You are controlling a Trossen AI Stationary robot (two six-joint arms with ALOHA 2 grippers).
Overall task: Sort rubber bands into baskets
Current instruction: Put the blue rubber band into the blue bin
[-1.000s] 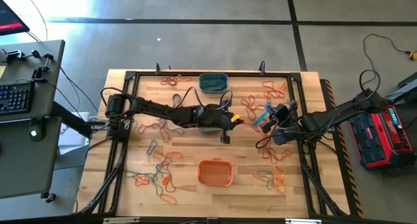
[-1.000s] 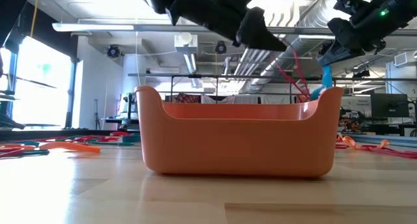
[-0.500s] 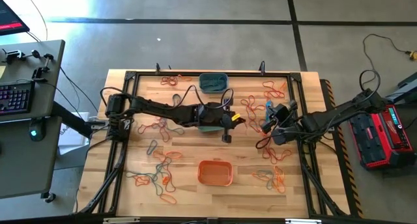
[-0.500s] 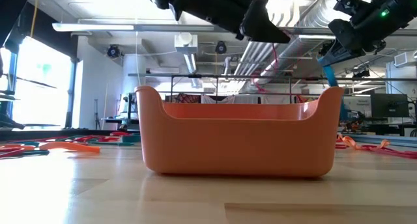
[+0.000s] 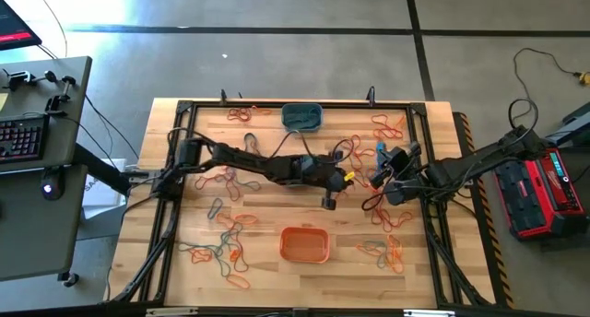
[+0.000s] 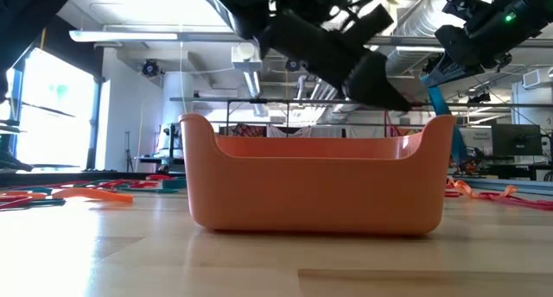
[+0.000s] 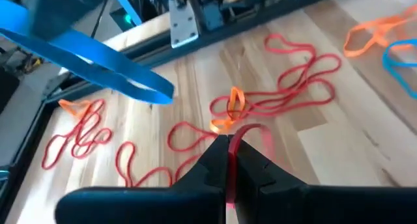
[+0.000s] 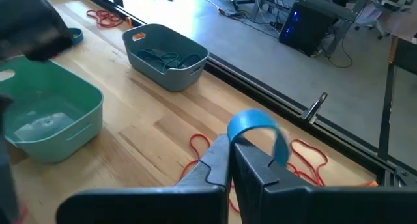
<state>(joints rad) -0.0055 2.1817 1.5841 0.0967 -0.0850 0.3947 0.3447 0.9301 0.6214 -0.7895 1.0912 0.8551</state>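
Observation:
Above the table's middle, my left gripper (image 5: pixel 345 180) (image 7: pixel 229 144) is shut on a red rubber band (image 7: pixel 251 130). To its right, my right gripper (image 5: pixel 378 170) (image 8: pixel 229 146) is shut on a blue rubber band (image 8: pixel 255 127), which also shows in the left wrist view (image 7: pixel 85 55). The orange basket (image 5: pixel 304 244) (image 6: pixel 315 180) stands near the front. The grey-blue basket (image 5: pixel 301 116) (image 8: pixel 166 55), with bands inside, stands at the far edge. The teal-green basket (image 8: pixel 45 116) sits mid-table, mostly hidden under my left arm in the high view. My left gripper pinches a strand of the red band (image 7: pixel 229 178) between its two fingers, which slant down toward the table's right. A short, blurred loop shows just past the fingertips, above the loose bands on the table. My right gripper pinches the blue band's upper part (image 8: pixel 233 140) between its two fingers. A short curl shows past the fingertips, and the rest of the loop (image 8: pixel 273 136) hangs down below the gripper, clear of the table.
Loose red bands (image 7: pixel 293 74) and an orange one (image 7: pixel 225 110) lie on the wood under my left gripper. More band heaps lie at the front left (image 5: pixel 221 248), front right (image 5: pixel 387 252) and far right (image 5: pixel 387 125). A black frame rail (image 5: pixel 295 103) rings the table.
My left gripper has gone toward the table's right edge and down, still shut on the red band, and its arm has stretched out over the teal-green basket.

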